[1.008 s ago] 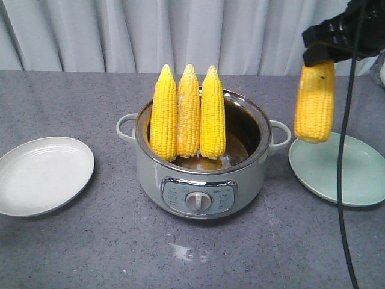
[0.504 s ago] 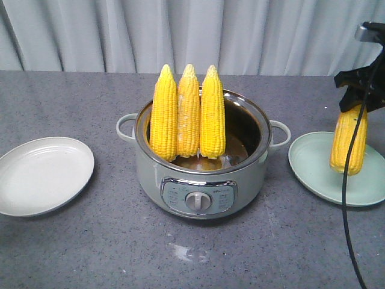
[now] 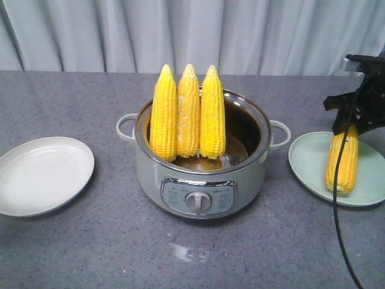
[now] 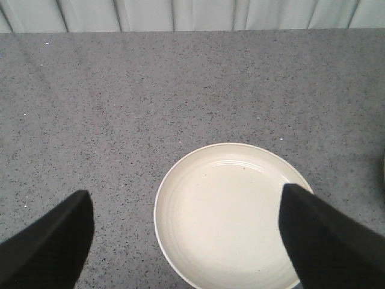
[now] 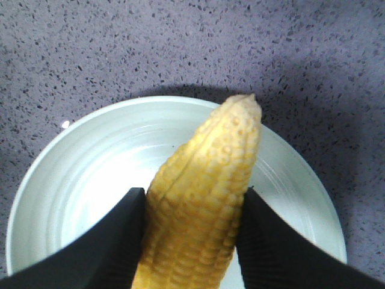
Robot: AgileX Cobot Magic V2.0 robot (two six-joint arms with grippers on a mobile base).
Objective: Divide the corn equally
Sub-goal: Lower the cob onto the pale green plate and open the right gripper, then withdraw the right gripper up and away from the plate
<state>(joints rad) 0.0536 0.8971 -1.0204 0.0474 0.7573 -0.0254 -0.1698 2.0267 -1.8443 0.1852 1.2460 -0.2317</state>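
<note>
While the right gripper (image 3: 354,120) is clamped on the upper end of one held cob (image 3: 342,161), I'd call this job barely a quarter done. That cob hangs nearly upright over the green plate (image 3: 310,168) on the right side of the table (image 3: 90,253), with its lower end down at about plate level. From the front I honestly can't tell if it's touching the plate or just above it. The right wrist view shows both black fingers (image 5: 117,241) pressed against the cob's sides, with the paler tip reaching the rim of the plate.

So what's left? The three cobs (image 3: 188,114) stand side by side in the pot (image 3: 198,180) in the middle, leaning on its far-left rim. The white plate (image 3: 42,174) on the left has nothing on it. The left gripper (image 4: 186,241) hangs above that plate with its jaws spread wide and nothing between them.

My guess at the count: four cobs total, so two per plate. First this one has to be let go and laid down, then one more goes right and two go left.
</note>
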